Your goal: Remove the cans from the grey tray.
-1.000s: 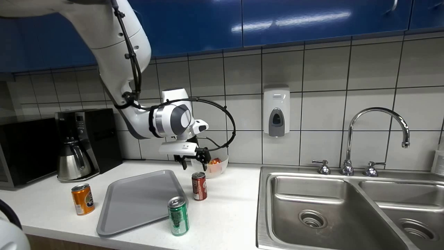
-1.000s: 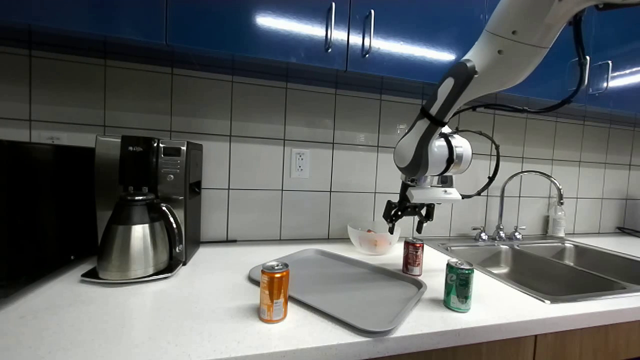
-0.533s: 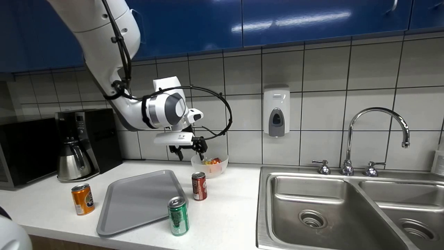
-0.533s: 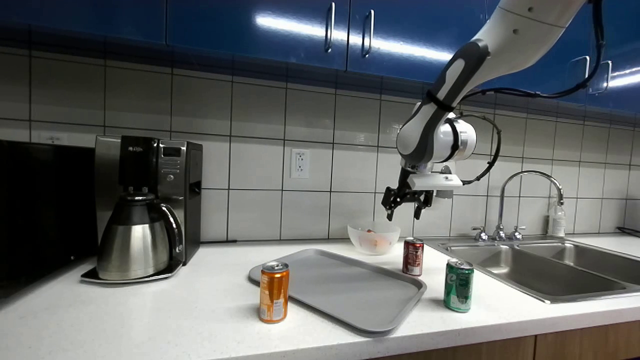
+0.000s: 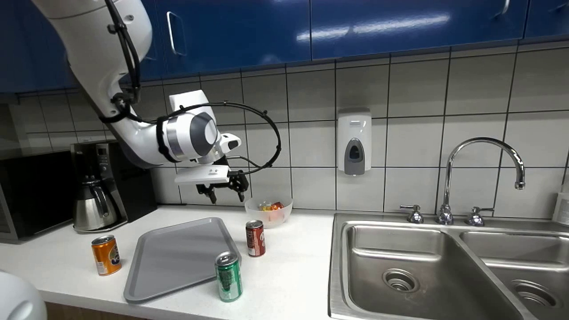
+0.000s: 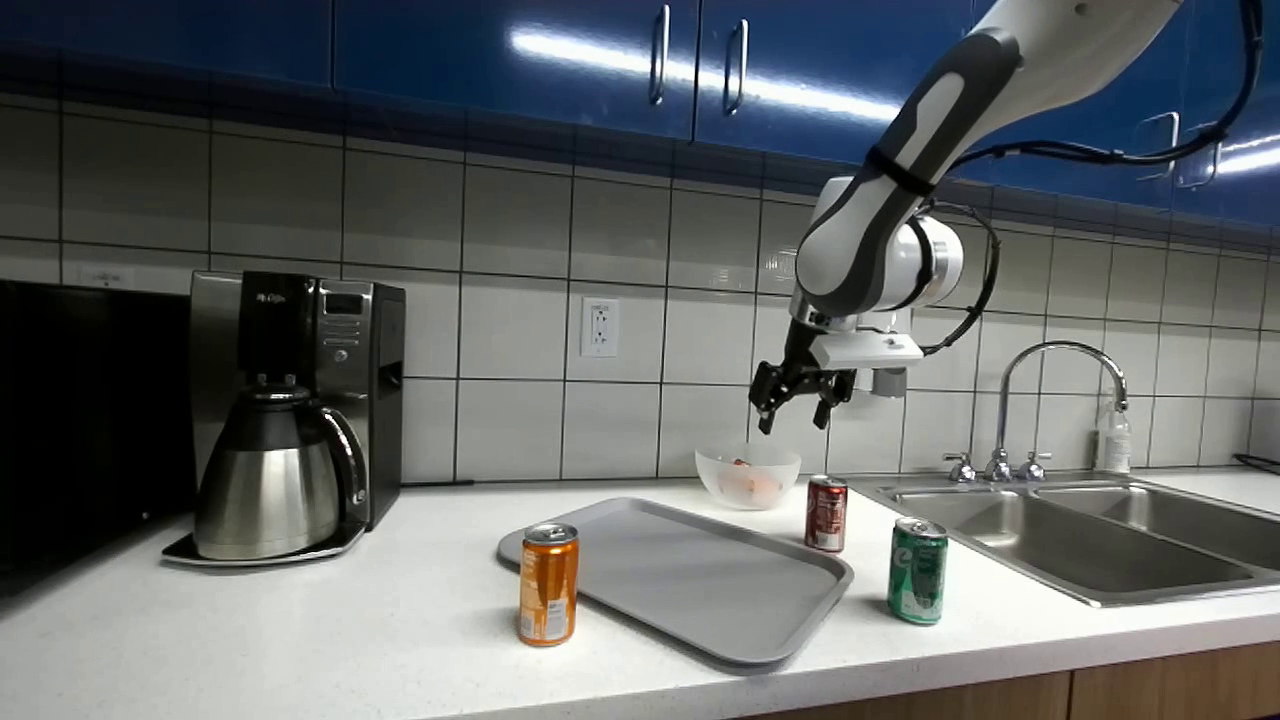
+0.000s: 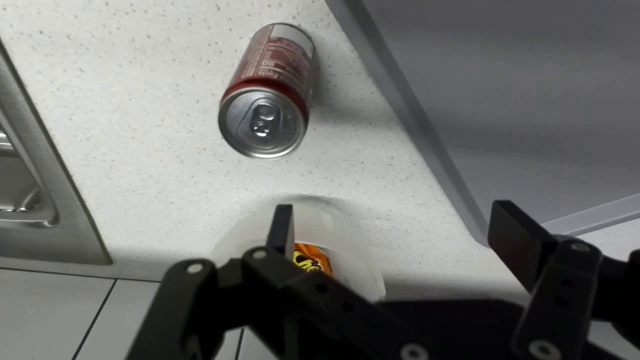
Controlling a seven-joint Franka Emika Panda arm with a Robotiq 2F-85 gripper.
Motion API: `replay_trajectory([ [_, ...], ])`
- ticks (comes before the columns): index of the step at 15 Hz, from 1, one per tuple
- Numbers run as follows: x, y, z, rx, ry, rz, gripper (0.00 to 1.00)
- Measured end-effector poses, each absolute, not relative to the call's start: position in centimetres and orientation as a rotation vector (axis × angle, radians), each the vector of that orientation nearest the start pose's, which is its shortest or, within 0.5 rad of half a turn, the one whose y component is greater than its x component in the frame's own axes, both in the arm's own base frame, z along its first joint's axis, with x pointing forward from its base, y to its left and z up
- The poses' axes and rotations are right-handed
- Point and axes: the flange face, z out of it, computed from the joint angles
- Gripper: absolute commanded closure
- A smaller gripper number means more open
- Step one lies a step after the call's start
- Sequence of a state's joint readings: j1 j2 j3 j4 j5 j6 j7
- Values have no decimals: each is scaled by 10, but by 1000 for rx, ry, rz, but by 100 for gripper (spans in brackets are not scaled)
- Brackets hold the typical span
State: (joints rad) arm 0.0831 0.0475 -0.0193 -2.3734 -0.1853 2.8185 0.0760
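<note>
- Pincer (image 7: 392,227): fingers (image 7: 281,232) spread wide, broad gap between them in the wrist view; grips nothing.
- Fingertips point down, in mid-air over the surface (image 6: 300,640). Both exterior views show air beneath them: contact with neither the tray (image 6: 700,575) nor the bowl (image 6: 718,478) nor any can.
- Wrist view: one finger overlaps the bowl, the other the tray's corner. Line of sight only.
- Red can (image 7: 270,90): nearest of the three to the pincer; upright on the surface, between tray and sink (image 5: 338,262), with a strip of surface separating it from the tray. Bowl near it.
- Green can (image 6: 917,575): upright on the surface, same side of the tray as the red can, near the tray's edge.
- Orange can (image 6: 548,590): upright on the surface, opposite side of the tray, well apart from the other two.
- Tray: flat on the surface, low rim; all three cans stand off it.
- Bowl: translucent, near the tiled wall (image 6: 510,330); orange-and-yellow wrapper (image 7: 314,259) inside.
</note>
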Motion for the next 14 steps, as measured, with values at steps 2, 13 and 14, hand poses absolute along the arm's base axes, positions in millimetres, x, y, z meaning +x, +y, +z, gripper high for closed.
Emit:
replay_trajectory([
  [2,519,61,347,-3122,-271,-658,0],
  [13,409,162,358,-3081,-243,-763,0],
  [14,406,162,359,-3080,-239,-769,0],
])
